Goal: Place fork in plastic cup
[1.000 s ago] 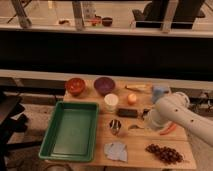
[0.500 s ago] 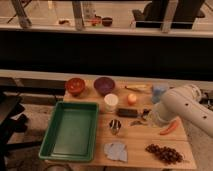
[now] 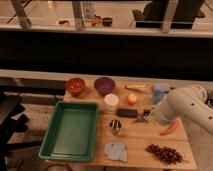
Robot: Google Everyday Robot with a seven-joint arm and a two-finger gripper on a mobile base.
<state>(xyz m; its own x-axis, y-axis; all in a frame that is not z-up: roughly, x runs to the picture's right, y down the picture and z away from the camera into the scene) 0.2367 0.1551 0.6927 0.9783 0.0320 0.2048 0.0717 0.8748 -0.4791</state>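
The light blue plastic cup (image 3: 159,93) stands upright at the back right of the wooden table (image 3: 142,136). My white arm (image 3: 184,107) reaches in from the right, just in front of the cup. The gripper (image 3: 144,116) is well above the table, left of and in front of the cup, next to a black block (image 3: 127,113). A thin silvery piece at the gripper's tip looks like the fork (image 3: 140,119). It looks held, not lying on the table.
A green tray (image 3: 62,142) fills the left side. A red bowl (image 3: 75,86), a purple bowl (image 3: 104,85), a white cup (image 3: 111,102), an orange (image 3: 132,99) and a pale yellow thing (image 3: 136,88) are at the back. A small metal cup (image 3: 115,126), a blue cloth (image 3: 116,150), grapes (image 3: 163,153) and a red-orange pepper (image 3: 170,128) are in front.
My arm has risen a little. The fork has moved up with it; the other things have not moved.
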